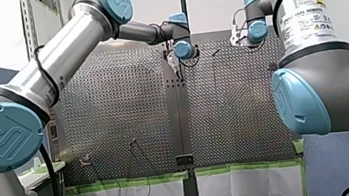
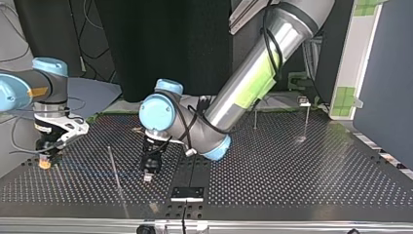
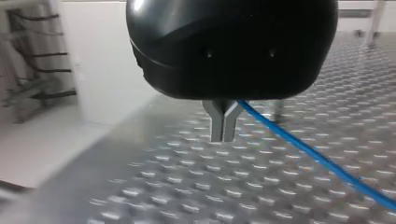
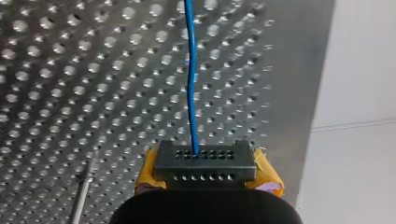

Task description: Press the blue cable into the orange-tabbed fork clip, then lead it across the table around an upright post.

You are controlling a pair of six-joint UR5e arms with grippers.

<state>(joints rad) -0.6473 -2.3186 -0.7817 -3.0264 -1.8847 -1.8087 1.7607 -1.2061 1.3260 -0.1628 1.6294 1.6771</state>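
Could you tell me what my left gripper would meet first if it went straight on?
Probably the perforated table: my left gripper points down at bare plate close below it. The blue cable runs off beside it, seemingly not under it.

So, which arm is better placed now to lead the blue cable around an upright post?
Probably my right. In the right wrist view the right gripper seems shut on the blue cable, with the post just beside it. The left gripper is shut, the cable only passing beside it.
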